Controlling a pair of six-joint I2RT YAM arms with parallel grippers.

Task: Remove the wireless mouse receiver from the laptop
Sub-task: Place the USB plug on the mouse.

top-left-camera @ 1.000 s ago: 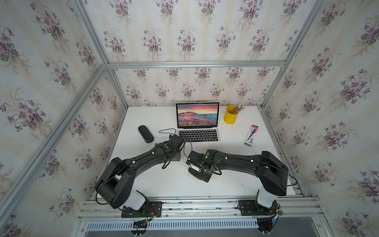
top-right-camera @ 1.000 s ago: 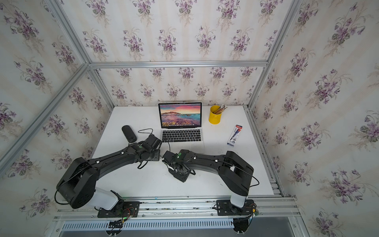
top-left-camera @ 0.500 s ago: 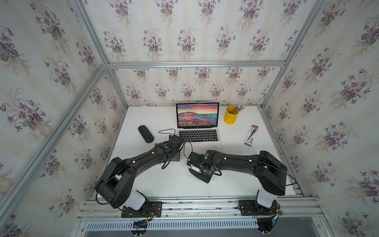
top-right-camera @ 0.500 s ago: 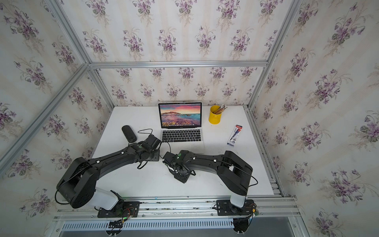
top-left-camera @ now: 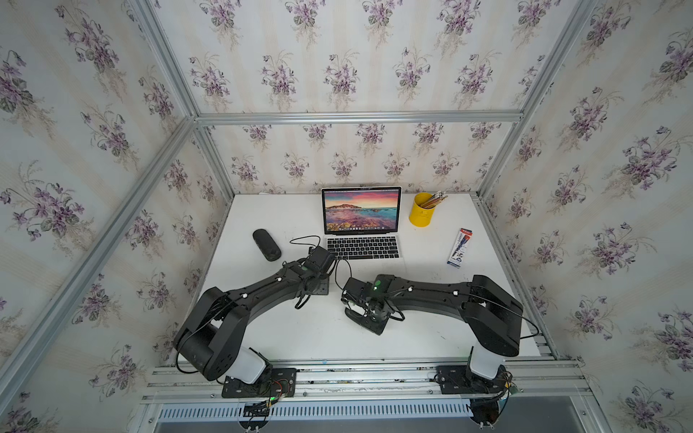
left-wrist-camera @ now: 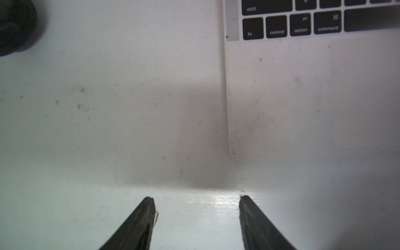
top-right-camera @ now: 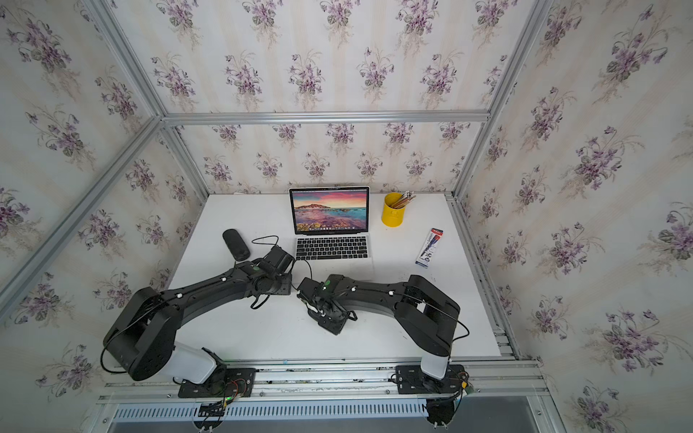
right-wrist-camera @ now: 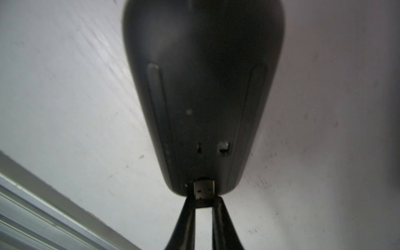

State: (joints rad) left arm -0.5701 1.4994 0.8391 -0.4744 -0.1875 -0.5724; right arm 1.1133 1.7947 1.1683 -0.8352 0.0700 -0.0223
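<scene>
My right gripper (right-wrist-camera: 203,200) is shut on the wireless mouse receiver (right-wrist-camera: 204,190). The receiver's black stub is pinched between the fingertips, and its metal plug points into a notch at the end of an upturned black mouse (right-wrist-camera: 203,86). That mouse lies on the white table under the right wrist in both top views (top-left-camera: 371,325) (top-right-camera: 332,324). The laptop (top-left-camera: 362,232) (top-right-camera: 330,232) stands open at the back, showing its sunset screen. My left gripper (left-wrist-camera: 197,199) is open and empty above the bare table, just off the laptop's front left corner (left-wrist-camera: 303,97).
A long black case (top-left-camera: 266,244) (left-wrist-camera: 15,26) lies left of the laptop. A yellow cup of pencils (top-left-camera: 422,210) and a pen packet (top-left-camera: 460,248) sit to its right. An aluminium rail (right-wrist-camera: 43,205) runs along the table's front edge.
</scene>
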